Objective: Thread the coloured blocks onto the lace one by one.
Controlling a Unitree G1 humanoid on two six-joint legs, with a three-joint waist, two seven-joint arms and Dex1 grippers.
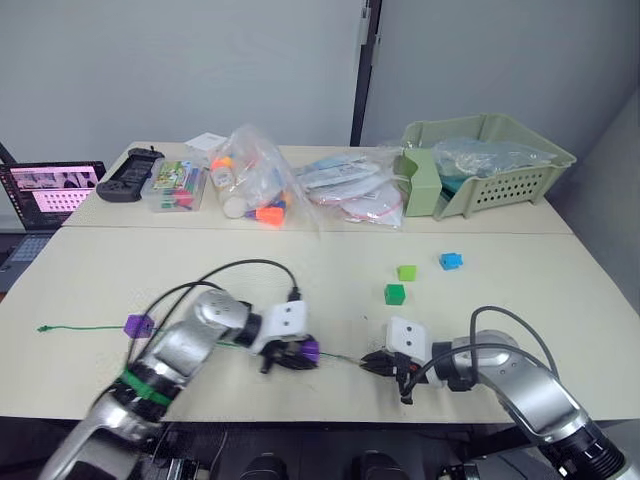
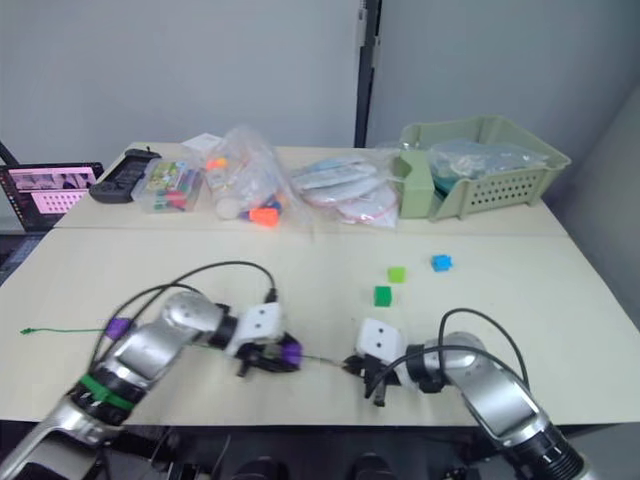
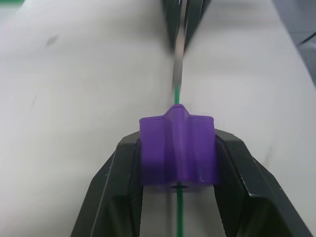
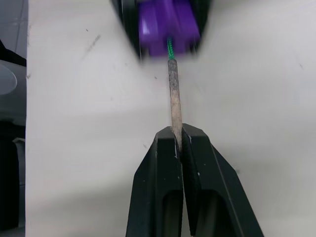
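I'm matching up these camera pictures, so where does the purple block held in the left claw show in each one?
Left eye: purple block low, left of centre, in the left claw.
Right eye: same spot, low and left of centre.
Left wrist: centre, between the fingers.
Right wrist: top centre.
Shared landmark: the lace running through it to the right claw.

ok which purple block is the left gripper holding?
The purple block near the table's front edge, clamped in the left gripper with the lace through it. The other purple block is already on the lace, farther left.

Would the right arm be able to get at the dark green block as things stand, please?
Probably not yet: the path to the dark green block looks open, but the right gripper is shut on the lace tip.
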